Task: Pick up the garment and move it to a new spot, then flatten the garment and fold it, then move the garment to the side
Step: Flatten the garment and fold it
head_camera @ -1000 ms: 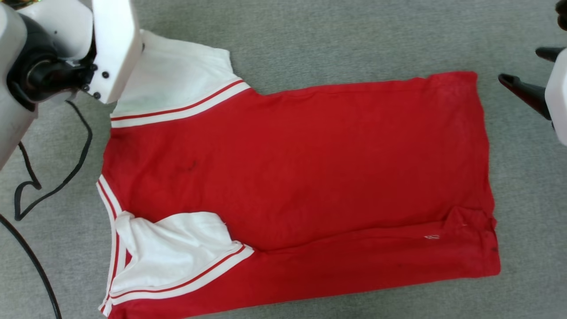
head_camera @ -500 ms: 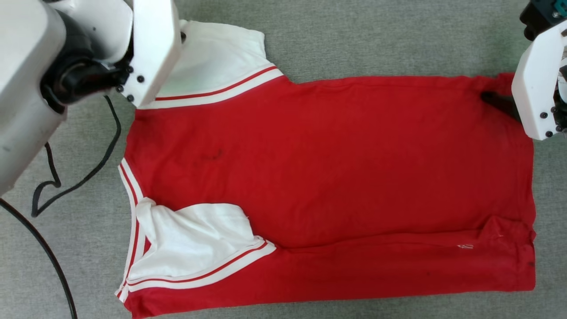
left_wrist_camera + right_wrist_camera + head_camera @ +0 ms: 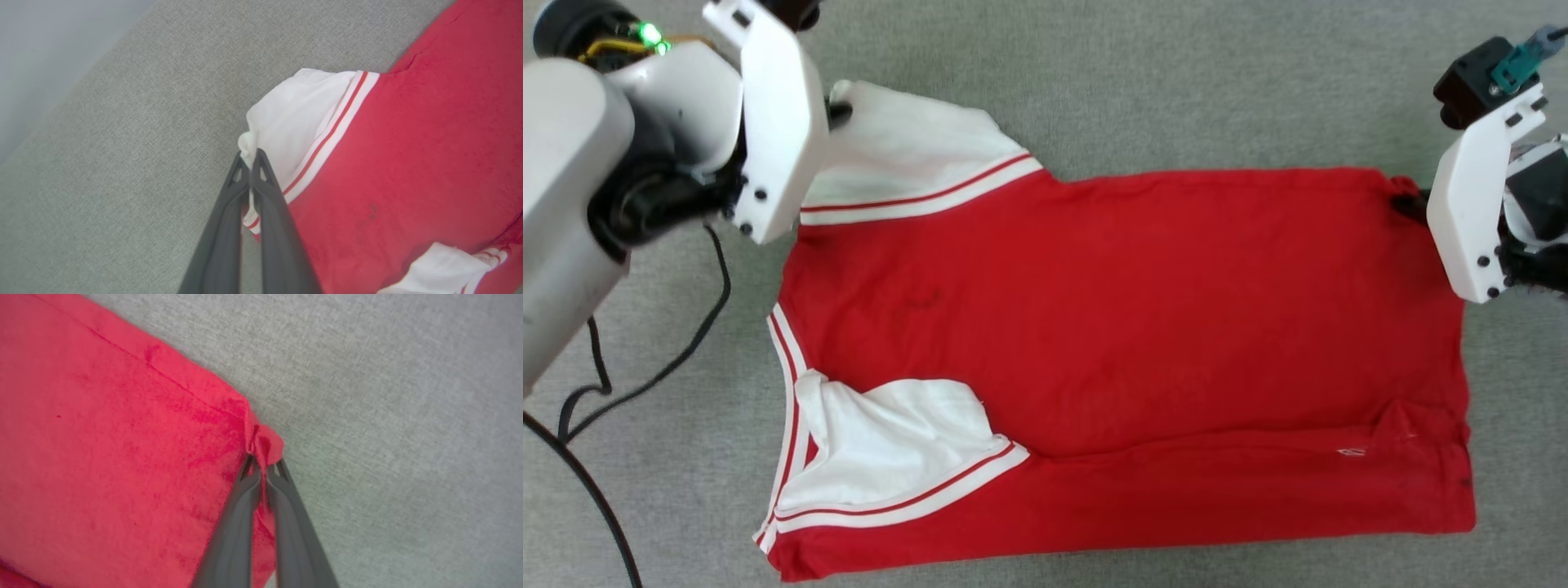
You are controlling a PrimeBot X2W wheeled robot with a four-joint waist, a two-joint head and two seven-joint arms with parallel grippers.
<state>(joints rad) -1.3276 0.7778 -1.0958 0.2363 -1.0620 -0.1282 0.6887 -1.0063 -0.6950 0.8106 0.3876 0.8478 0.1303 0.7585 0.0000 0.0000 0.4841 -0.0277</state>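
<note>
Right, my left gripper (image 3: pixel 250 158) is clamped on the white sleeve (image 3: pixel 286 118) of the red jersey T-shirt (image 3: pixel 1127 310), my right gripper (image 3: pixel 263 462) on its hem corner (image 3: pixel 264 443). It lies spread between them.

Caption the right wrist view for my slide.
Right end effector pinches a corner of the shirt on a grey surface.

We're over plain grey carpet-like covering (image 3: pixel 1176 82), loose black cable (image 3: pixel 727 282) trailing: seemingly a robot test space.
</note>
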